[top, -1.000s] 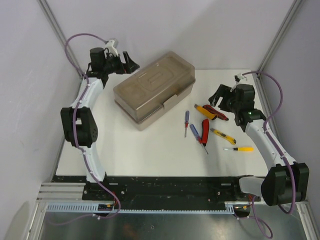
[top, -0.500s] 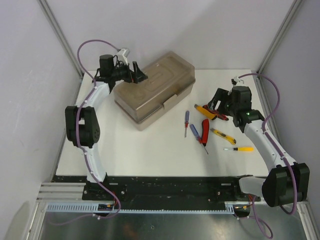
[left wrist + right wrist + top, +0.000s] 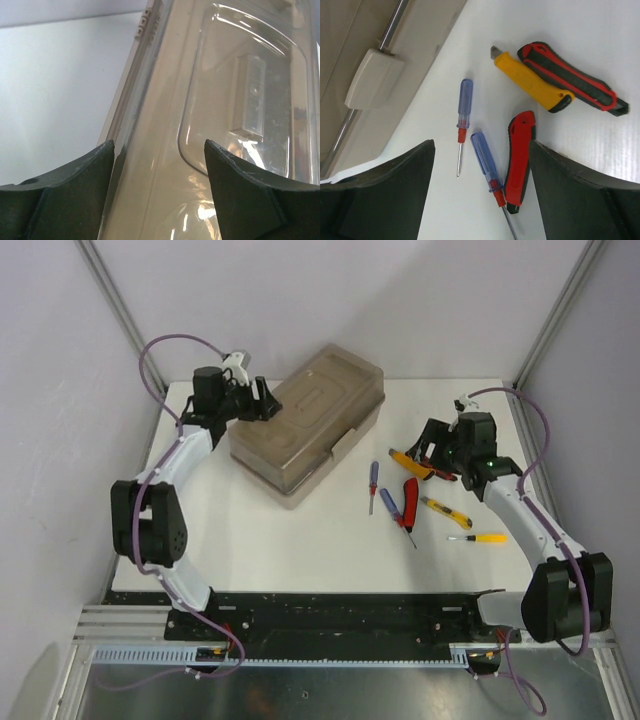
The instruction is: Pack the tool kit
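Two arms are getting ready: one at the box, one over the tools.
The tool kit box (image 3: 308, 425) is sitting shut in the upper middle of the counter (image 3: 300, 540), so the left gripper (image 3: 159, 150), spread wide and empty, is pressing on the lid's upper-left edge, maybe to open it. The right gripper (image 3: 481, 145), also spread and empty, is hanging over the blue screwdrivers (image 3: 465, 102) and red cutter (image 3: 520, 150) right of the latch (image 3: 372, 77), likely picking one.
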Motion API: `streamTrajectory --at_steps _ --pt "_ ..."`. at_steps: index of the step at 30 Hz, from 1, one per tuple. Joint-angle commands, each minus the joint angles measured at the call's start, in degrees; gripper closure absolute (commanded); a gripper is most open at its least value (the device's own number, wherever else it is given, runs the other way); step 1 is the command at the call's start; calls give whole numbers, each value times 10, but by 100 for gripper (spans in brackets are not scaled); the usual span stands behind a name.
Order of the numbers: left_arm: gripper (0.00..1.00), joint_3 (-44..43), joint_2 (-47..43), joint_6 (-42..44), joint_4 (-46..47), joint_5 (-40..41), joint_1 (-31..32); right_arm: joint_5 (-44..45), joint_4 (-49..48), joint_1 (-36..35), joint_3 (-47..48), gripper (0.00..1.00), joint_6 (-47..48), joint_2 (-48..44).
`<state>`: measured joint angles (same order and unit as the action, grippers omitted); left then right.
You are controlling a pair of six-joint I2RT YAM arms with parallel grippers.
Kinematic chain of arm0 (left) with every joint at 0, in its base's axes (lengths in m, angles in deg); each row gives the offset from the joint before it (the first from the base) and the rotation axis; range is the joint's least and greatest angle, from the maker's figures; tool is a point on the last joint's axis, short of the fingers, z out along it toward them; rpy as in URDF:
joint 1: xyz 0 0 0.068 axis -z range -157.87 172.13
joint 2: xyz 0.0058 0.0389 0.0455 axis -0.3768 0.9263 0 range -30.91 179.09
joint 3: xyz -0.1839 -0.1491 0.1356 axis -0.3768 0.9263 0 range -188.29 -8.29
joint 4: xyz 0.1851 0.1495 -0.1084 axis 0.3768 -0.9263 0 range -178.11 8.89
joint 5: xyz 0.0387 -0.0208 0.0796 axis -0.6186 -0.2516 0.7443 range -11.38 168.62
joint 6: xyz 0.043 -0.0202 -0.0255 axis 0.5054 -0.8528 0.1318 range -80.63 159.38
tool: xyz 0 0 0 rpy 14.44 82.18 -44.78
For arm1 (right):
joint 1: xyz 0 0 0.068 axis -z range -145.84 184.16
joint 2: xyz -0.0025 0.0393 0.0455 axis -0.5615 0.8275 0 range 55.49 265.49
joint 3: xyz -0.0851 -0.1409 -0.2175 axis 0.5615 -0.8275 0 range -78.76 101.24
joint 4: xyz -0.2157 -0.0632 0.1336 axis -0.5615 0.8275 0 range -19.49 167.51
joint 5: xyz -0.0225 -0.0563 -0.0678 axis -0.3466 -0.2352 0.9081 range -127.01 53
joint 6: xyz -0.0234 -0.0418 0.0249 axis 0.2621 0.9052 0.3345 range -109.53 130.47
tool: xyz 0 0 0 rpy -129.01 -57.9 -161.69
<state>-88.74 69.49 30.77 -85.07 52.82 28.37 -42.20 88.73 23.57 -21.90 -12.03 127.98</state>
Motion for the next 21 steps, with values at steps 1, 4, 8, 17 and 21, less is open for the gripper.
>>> streamTrajectory --at_steps 1,4,8,17,21 --pt "25 69 -67 -31 -55 32 15 -67 -44 -8 13 18 -17 33" --pt "26 124 -112 -58 -58 46 20 -101 -72 -14 12 7 -35 53" --pt "26 185 -177 -84 -58 58 24 -154 -134 -29 4 1 -66 76" --pt "23 296 -311 -160 -58 45 41 -319 -424 -42 -38 1 -269 176" --pt "21 337 -368 -215 -58 50 47 -349 -554 -52 -53 1 -371 237"
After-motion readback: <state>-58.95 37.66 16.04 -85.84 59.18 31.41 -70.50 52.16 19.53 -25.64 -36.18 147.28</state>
